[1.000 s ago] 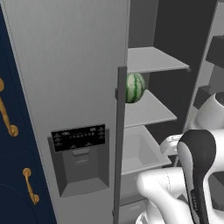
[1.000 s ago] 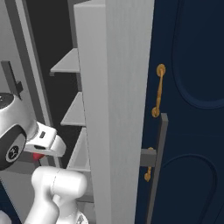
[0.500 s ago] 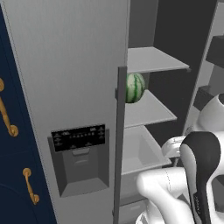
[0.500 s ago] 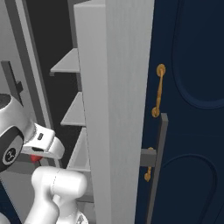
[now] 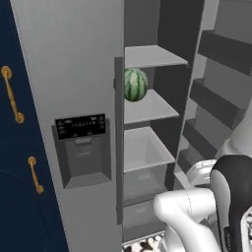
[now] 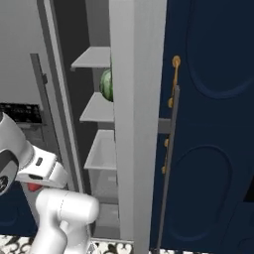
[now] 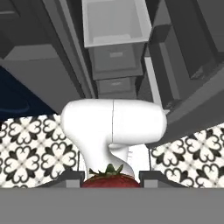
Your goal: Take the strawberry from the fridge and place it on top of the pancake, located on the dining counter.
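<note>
fingers (image 7: 87, 176) clamped on strawberry (image 7: 110, 178) | apparently unchanged since earlier | fridge (image 5: 88, 98) open

Fridge (image 5: 83, 74) right compartment open; left door shut. Open door (image 5: 224, 78) with bins flanks opening on right. Watermelon (image 5: 135, 84) occupies left of second shelf; rest of that shelf bare. Top shelf, third shelf bare. Drawers stand pushed in below. Navy cabinet (image 6: 208, 124) close beside fridge wall.

floor (image 7: 26, 148): black-white patterned tile | cabinet (image 6: 213, 124): navy, gold handles (image 5: 10, 93)
</note>
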